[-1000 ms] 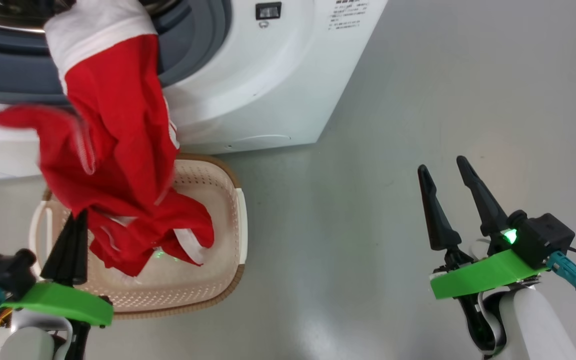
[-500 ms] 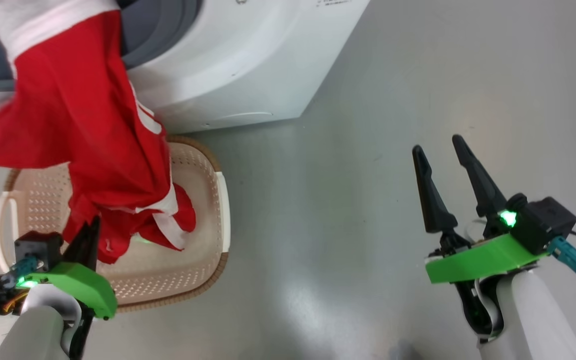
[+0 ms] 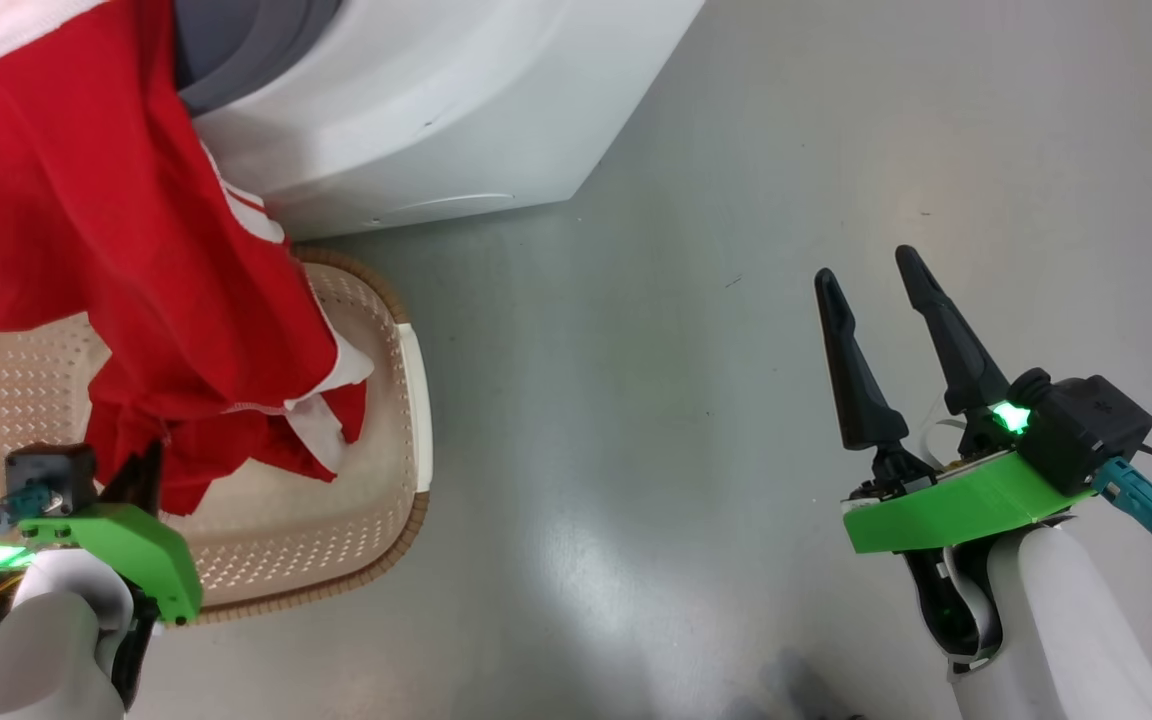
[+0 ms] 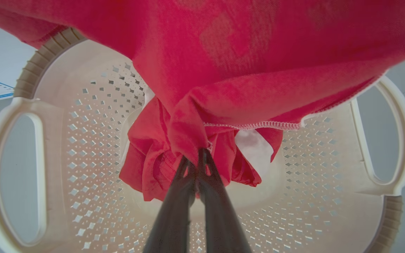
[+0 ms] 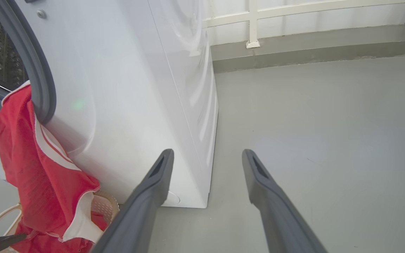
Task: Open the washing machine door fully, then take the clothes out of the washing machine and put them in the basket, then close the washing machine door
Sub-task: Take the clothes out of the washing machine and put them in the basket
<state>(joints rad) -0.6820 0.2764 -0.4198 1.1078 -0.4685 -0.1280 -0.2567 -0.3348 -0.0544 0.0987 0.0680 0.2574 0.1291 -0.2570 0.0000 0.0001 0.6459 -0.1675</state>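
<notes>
**Left hand pinches red clothes over the basket**

The left hand (image 4: 196, 154) is pressed shut, its two dark tapered fingers meeting on a bunched fold of the clothes (image 4: 230, 63). The cloth is bright red, soft and faintly fuzzy, with a hem of white stitching and white panels among the folds. Just past the fingertips it gathers into a crumpled knot. From there it climbs away from the hand in one broad drape.

Under and around the hand sits the basket (image 4: 12, 105). It is smooth cream plastic pierced with small diamond-shaped holes, with a looped handle on either side of the hand and a ribbed brown rim. The knot of cloth hangs inside the basket's walls; whether it touches the bottom I cannot tell.

Beyond the basket, on its far side from the hand, stands the washing machine (image 3: 436, 100), a glossy white box. The top of the drape hangs over the lower lip of its grey rubber ring (image 5: 37, 70).

Well off to the right, the right hand (image 3: 865, 265) is spread wide and holds nothing, above the smooth grey floor (image 3: 686, 300).
</notes>
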